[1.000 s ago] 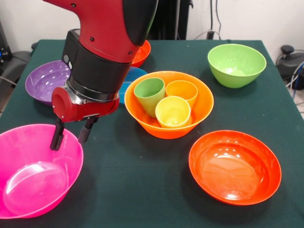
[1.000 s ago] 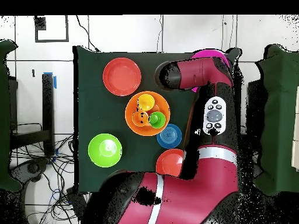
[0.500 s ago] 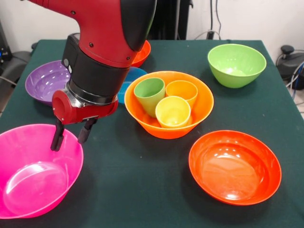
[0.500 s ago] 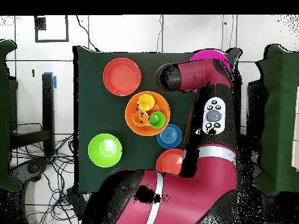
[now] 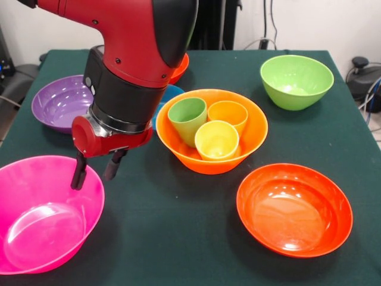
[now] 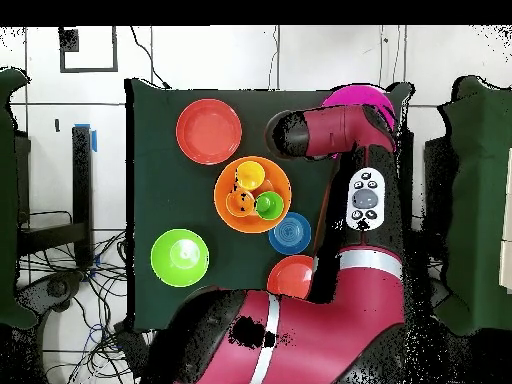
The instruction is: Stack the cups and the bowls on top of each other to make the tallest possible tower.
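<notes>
Gripper (image 5: 95, 171) stood at the right-hand rim of the large pink bowl (image 5: 41, 214) in the front view, fingers parted, one finger over the inside of the rim and the other outside it; nothing was held, and contact with the rim could not be confirmed. The light orange bowl (image 5: 250, 134) sat mid-table with the green cup (image 5: 187, 116), yellow cup (image 5: 216, 140) and orange cup (image 5: 228, 113) loose inside it side by side, not nested. Other bowls lay apart on the cloth: a red-orange bowl (image 5: 294, 208) at front right, the lime green bowl (image 5: 296, 80) at far right, the purple bowl (image 5: 59, 101) at left, the blue bowl (image 6: 290, 232) and a second red-orange bowl (image 6: 292, 277) largely hidden behind the arm in the front view. Judged step: taking hold of the pink bowl by its rim. The next move likely called for lowering so the rim sat between the fingers, then closing firmly; thin glossy plastic might slip or tip the bowl.
</notes>
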Action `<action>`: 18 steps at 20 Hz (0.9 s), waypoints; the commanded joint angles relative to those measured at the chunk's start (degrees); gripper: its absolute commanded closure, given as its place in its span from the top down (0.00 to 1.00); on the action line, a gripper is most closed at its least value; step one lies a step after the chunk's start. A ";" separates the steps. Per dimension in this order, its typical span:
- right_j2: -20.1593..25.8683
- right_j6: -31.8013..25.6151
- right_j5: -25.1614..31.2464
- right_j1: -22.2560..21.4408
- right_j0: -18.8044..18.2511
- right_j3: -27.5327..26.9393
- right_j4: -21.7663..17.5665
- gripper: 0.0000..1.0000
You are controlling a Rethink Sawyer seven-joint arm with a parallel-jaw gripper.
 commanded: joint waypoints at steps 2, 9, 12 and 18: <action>4.08 6.40 -0.45 1.78 1.57 6.31 2.24 1.00; 4.64 5.63 -1.72 2.96 1.32 5.74 2.85 1.00; 4.36 6.13 -3.08 3.22 1.58 5.61 2.48 1.00; 2.60 7.39 -3.65 3.89 2.99 4.12 1.06 1.00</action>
